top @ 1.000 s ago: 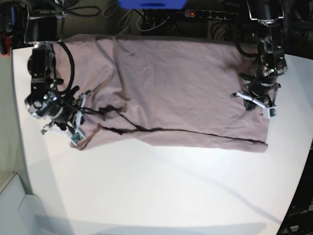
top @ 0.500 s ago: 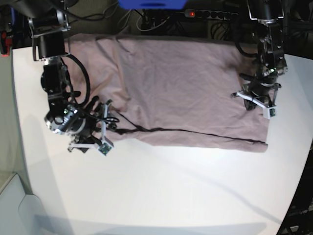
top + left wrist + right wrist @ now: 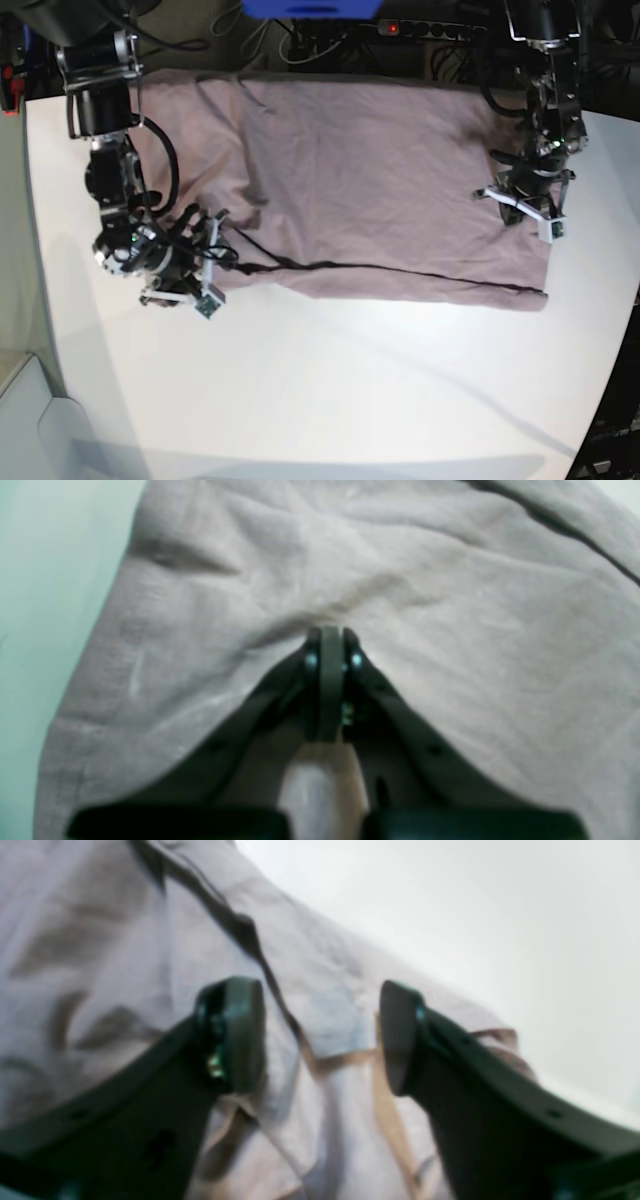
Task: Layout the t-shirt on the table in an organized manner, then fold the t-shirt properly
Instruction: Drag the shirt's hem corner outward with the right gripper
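Observation:
The mauve-pink t-shirt [image 3: 370, 180] lies spread across the far half of the white table [image 3: 350, 390], with a dark fold line along its near edge. My right gripper [image 3: 208, 262] hovers open at the shirt's near left corner. In the right wrist view its fingers [image 3: 235, 1035] straddle a creased flap of the t-shirt [image 3: 330, 1025], with nothing between them. My left gripper [image 3: 510, 205] is shut, its tips hovering over the shirt near the right edge. In the left wrist view wrinkles in the t-shirt [image 3: 450, 605] run toward the closed left gripper [image 3: 330, 645].
A power strip [image 3: 430, 28], cables and a blue object [image 3: 310, 8] sit beyond the table's far edge. Bare table shows beside the shirt in both wrist views [image 3: 30, 580] [image 3: 500, 915]. The table's rounded near edge [image 3: 580, 440] curves off at the lower right.
My right gripper moved right along the shirt's near left corner and opened, letting go of the cloth. The left arm has stayed in place.

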Motion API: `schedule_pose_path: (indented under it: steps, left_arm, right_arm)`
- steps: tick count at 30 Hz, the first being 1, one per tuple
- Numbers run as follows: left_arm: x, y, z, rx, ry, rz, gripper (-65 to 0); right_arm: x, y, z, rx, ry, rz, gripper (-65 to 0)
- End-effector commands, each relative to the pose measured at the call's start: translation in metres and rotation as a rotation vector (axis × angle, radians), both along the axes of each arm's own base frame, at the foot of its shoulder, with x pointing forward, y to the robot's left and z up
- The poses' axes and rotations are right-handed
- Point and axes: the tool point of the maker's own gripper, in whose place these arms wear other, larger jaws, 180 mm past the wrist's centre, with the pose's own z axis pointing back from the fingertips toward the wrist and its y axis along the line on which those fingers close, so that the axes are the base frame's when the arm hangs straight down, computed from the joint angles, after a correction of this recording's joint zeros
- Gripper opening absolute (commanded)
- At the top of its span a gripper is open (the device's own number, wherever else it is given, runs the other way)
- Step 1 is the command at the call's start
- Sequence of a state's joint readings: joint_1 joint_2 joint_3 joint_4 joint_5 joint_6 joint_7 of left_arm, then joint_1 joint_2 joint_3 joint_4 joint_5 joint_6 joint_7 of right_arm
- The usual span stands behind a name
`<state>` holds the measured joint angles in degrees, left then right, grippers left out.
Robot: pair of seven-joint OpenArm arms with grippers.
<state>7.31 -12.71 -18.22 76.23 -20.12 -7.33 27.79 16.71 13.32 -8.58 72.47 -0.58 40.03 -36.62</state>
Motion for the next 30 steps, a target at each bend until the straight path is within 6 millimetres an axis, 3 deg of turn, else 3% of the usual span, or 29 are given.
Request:
schedule_pose_path:
  steps: [1,3,9,14,19,26,30]
  left_arm:
    - [-0.024,0.008,-0.021,0.028,0.134,0.01,-64.9]
    - [-0.024,0.008,-0.022,0.028,0.135,0.01,-64.9]
    - [-0.024,0.008,-0.022,0.028,0.135,0.01,-64.9]
    - [-0.024,0.008,-0.022,0.028,0.135,0.01,-64.9]
    - [-0.025,0.006,-0.023,0.023,0.135,0.01,-64.9]
    - [-0.031,0.006,-0.026,0.022,0.147,0.01,-64.9]
    - [-0.033,0.005,-0.027,0.02,0.152,0.009,-64.9]
  right_arm:
    - [0.018,-0.002,0.017,0.02,-0.051,-0.008,-36.8]
    - [0.02,-0.007,0.009,0.02,-0.022,-0.022,-40.3]
    - [0.03,-0.01,0.014,0.019,-0.026,-0.031,-49.9]
    - [0.052,-0.007,0.039,0.024,-0.086,-0.028,-59.4]
    - [0.074,-0.005,0.066,0.025,-0.144,-0.023,-60.7]
    - [0.122,0.012,0.11,0.085,-0.206,-0.024,-60.9]
    - [0.15,0.022,0.121,0.181,-0.215,-0.034,-60.7]
